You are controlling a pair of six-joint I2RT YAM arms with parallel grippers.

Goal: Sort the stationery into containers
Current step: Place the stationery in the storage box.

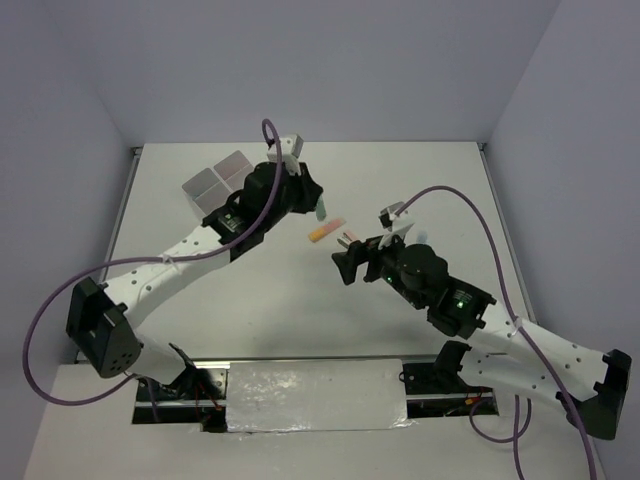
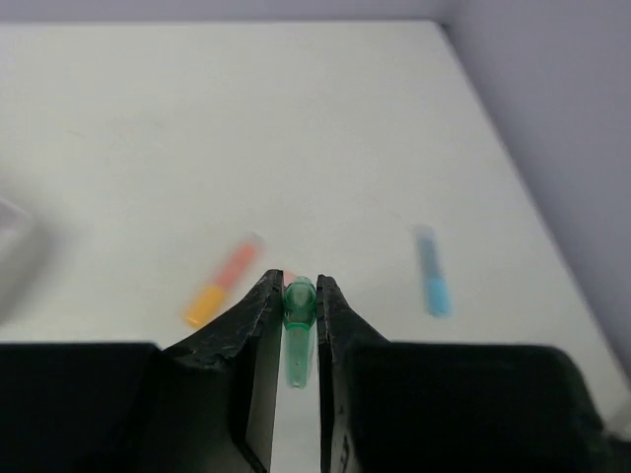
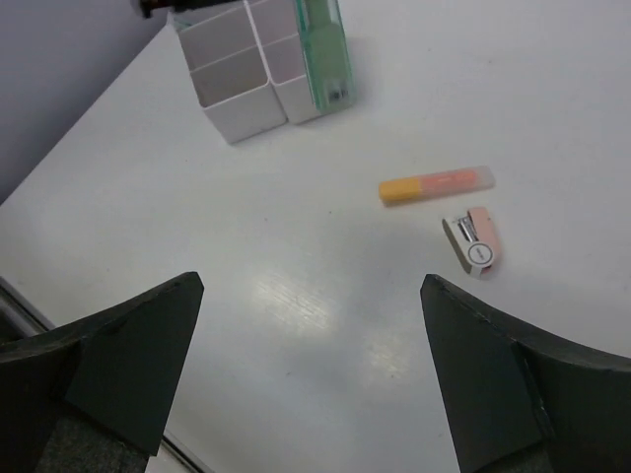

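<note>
Over the middle of the tabletop (image 1: 280,310), your left gripper (image 2: 299,286) has its jaws clamped on the green marker (image 2: 299,305), a stubby translucent barrel pinched between the two black fingers. That wrist view also gives you the light blue marker (image 2: 432,271), lying alone off to the right. The orange marker (image 2: 225,284) lies just ahead of the jaws.

From the right wrist view you get what the left one blurs: the white plastic container (image 3: 256,69), a glossy block of square, thin-walled compartments. The green marker shows upright against its right side there, and you cannot tell whether they touch. Nearer lies the orange marker, with an opaque orange cap and a paler pink-tinted body. Just beside it is a pink mini stapler (image 3: 475,241) with a silver metal end. Your right gripper (image 3: 311,286) hangs above bare matte white surface, jaws spread wide and holding nothing.

The overhead view places the container at the far left.
</note>
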